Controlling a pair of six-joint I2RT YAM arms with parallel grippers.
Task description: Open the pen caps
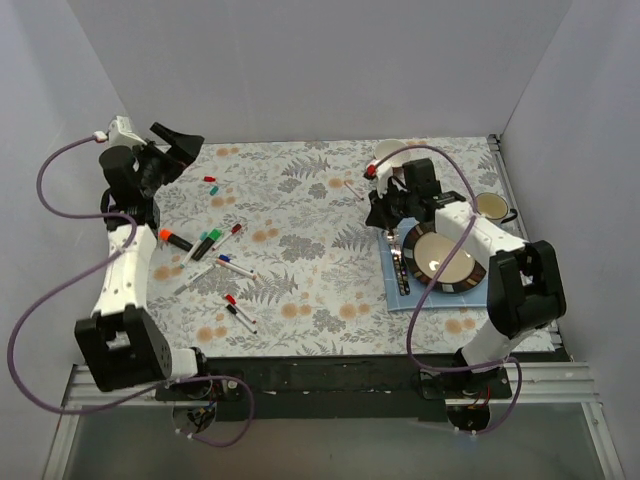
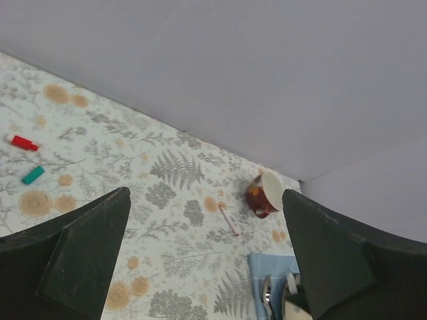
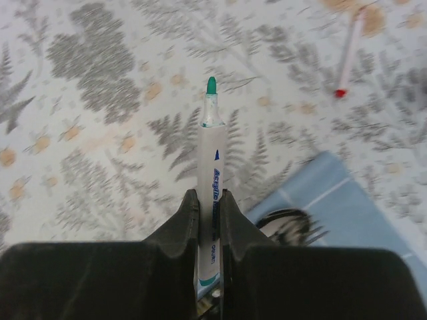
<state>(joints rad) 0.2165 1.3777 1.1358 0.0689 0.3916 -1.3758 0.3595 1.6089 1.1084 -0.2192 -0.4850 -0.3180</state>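
Right gripper (image 3: 212, 200): fingers closed on the barrel of a green-tipped pen (image 3: 212, 150), which stands straight out ahead of the jaws with its nib bare (no cap on it). Ahead and to the gripper's right, a red-tipped pen (image 3: 347, 57) lies loose on the floral cloth (image 3: 100, 133).

Left gripper (image 2: 205, 200): jaws spread wide, nothing between them, held above the cloth. Ahead and to its left lie a green cap (image 2: 33, 175) and a red cap (image 2: 25, 143), each apart from any pen. The green one is probably the held pen's, though no view confirms it.

Step in hand: green pen opened.

Next move calls for setting that pen down, then taking a capped one from the pen cluster (image 1: 213, 252), which sits back from the left gripper toward the bases.
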